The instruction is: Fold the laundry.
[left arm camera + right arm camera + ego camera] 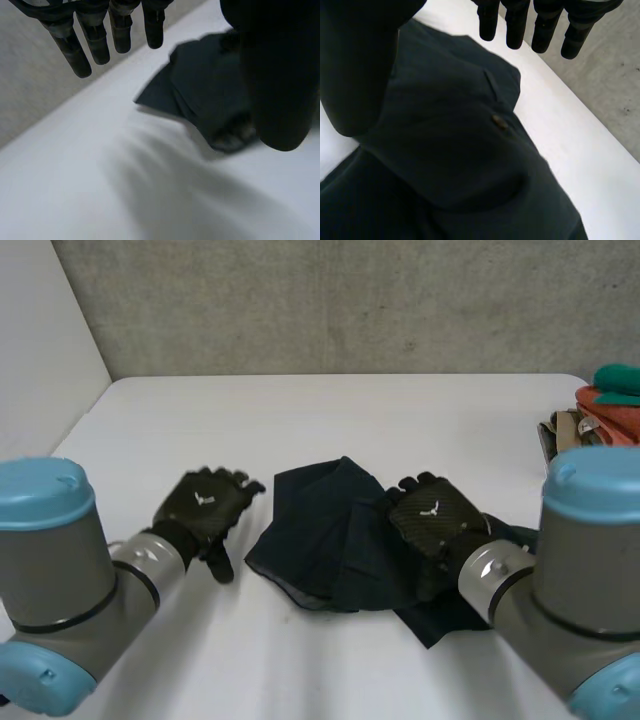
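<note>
Garment (320, 530) under R hand (435, 512); L hand (203, 505) over bare table (350, 410) beside edge.

I seem to be running this in a bare test lab: a raw concrete wall (340, 300), a plain white surface (330, 410), a heap of clothes (600, 410) at its edge.
</note>
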